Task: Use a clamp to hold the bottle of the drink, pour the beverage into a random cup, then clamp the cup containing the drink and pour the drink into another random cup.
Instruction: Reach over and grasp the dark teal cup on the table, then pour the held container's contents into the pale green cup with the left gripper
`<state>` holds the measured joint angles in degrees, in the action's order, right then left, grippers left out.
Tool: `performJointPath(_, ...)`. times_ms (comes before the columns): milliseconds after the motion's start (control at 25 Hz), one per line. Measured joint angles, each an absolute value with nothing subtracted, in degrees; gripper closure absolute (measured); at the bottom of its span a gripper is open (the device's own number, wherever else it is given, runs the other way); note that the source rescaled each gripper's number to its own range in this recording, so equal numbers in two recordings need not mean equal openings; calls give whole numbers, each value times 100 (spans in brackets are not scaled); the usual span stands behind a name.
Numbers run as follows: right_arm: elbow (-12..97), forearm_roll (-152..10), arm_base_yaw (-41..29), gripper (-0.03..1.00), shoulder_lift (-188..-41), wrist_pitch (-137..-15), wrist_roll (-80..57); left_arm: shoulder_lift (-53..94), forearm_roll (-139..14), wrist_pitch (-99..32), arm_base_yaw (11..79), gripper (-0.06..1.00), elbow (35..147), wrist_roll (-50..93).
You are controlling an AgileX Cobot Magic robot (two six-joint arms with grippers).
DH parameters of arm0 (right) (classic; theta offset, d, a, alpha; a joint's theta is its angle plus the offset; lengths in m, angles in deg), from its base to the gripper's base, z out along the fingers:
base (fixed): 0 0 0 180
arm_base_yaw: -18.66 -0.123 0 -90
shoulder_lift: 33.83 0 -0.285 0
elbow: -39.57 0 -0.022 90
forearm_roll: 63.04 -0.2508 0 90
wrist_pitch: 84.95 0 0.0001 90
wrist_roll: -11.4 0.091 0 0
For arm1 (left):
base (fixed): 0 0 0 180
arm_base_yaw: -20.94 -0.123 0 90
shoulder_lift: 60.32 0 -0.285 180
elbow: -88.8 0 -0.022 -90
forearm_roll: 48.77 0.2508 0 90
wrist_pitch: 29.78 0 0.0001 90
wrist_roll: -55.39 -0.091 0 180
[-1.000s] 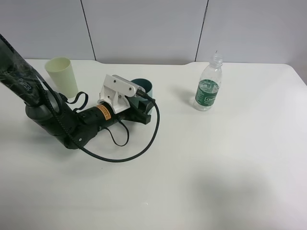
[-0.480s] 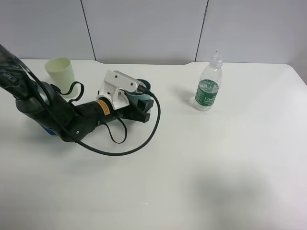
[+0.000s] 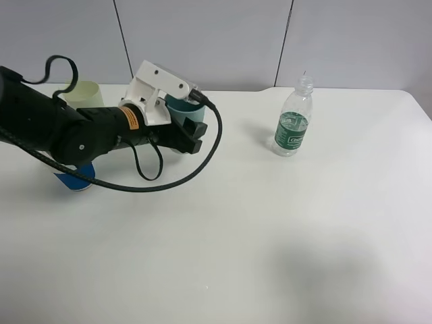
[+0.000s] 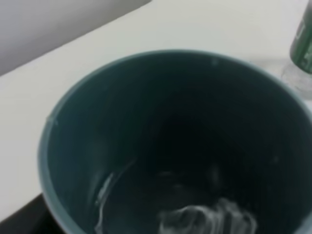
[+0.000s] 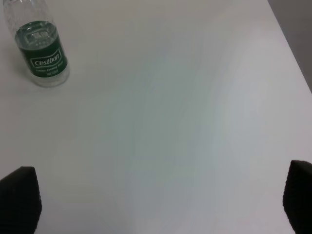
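White surface no longer bears the teal cup; the left pincer, clamped on it, has raised it, likely for pouring into the pale green cup.

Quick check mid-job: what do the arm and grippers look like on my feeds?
The left arm is glossy black, with a white camera bracket, a small orange label and a thick black cable looping beside it. The left gripper is black and blocky. Of the right gripper, only two black fingertips show.
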<state>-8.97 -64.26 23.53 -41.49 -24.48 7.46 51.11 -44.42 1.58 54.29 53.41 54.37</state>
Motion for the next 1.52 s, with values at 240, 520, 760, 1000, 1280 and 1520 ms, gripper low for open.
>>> performJointPath(240, -897, -6426, 2353, -3, -4149, -2448, 746, 4264, -5226, -770, 5429, 94, 5337, 4513)
performJointPath(520, -897, -6426, 2353, -3, -4149, -2448, 746, 3431, -6742, -1258, 5105, 94, 5350, 3065)
performJointPath(760, -897, -6426, 2353, -3, -4149, -2448, 746, 2918, -7215, -1721, 4326, 94, 5350, 2651)
performJointPath(1000, -897, -6426, 2353, -3, -4149, -2448, 746, 2640, -7176, -2099, 3278, 94, 5350, 2638)
performJointPath(1280, -897, -6426, 2353, -3, -4149, -2448, 746, 2630, -7301, -2097, 2405, 94, 5350, 2154)
performJointPath(1520, -897, -6426, 2353, -3, -4149, -2448, 746, 2794, -8470, -1585, 2102, 94, 5354, 612)
